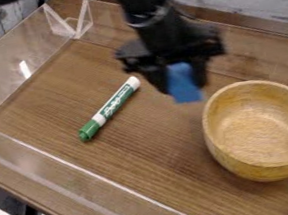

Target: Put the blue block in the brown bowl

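**Q:** Blue block (181,82) — where is it, and what has hold of it?

**A:** It hangs in my gripper (179,74), clear of the wooden tabletop (51,102). My fingers are pinched on its upper part, one to each side; the lower half shows below them, tilted. It sits just beside the far-left rim of the brown bowl (262,129), not yet over the hollow.

**Q:** Handling estimate?

**A:** Judging by looks: small solid brick, stiff, probably light. Matte faces should give the pads friction, so slip risk seems low. No crush risk that I can see. Flat opposing faces are the right place to hold, as I hold now.

**Q:** Anything else nearby?

**A:** Green-and-white marker (109,108) lies flat on the table to the left, well apart from the block.

**Q:** Drop risk?

**A:** Bowl is wide and deep against the block. A bounce is possible off hard wood; I judge a low release best.
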Controlling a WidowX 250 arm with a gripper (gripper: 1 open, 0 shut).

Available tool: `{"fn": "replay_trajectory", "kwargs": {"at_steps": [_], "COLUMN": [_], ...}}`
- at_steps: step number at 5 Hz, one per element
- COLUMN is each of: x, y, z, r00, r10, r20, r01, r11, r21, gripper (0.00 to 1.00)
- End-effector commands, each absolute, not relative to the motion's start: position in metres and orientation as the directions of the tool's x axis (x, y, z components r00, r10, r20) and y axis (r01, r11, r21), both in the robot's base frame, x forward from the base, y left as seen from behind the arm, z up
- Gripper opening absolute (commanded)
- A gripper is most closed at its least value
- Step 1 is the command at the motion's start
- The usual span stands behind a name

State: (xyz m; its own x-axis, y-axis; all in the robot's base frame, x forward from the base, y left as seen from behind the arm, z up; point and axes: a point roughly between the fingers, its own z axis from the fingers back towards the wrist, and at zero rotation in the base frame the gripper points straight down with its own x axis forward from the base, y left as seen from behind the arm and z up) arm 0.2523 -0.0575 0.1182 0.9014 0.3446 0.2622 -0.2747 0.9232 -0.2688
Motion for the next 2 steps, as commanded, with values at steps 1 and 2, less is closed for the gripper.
{"fn": "replay_trajectory", "kwargs": {"at_steps": [1, 2], "x": [0.255, 0.251], "y": [-0.088, -0.113], "z": [0.128, 0.122], "r00": [0.895, 0.899], "r10": [0.323, 0.307], "r20": [0.306, 0.313], "r01": [-0.236, -0.219], "r11": [0.928, 0.933], "r21": [-0.288, -0.286], "gripper": [0.0, 0.0]}}
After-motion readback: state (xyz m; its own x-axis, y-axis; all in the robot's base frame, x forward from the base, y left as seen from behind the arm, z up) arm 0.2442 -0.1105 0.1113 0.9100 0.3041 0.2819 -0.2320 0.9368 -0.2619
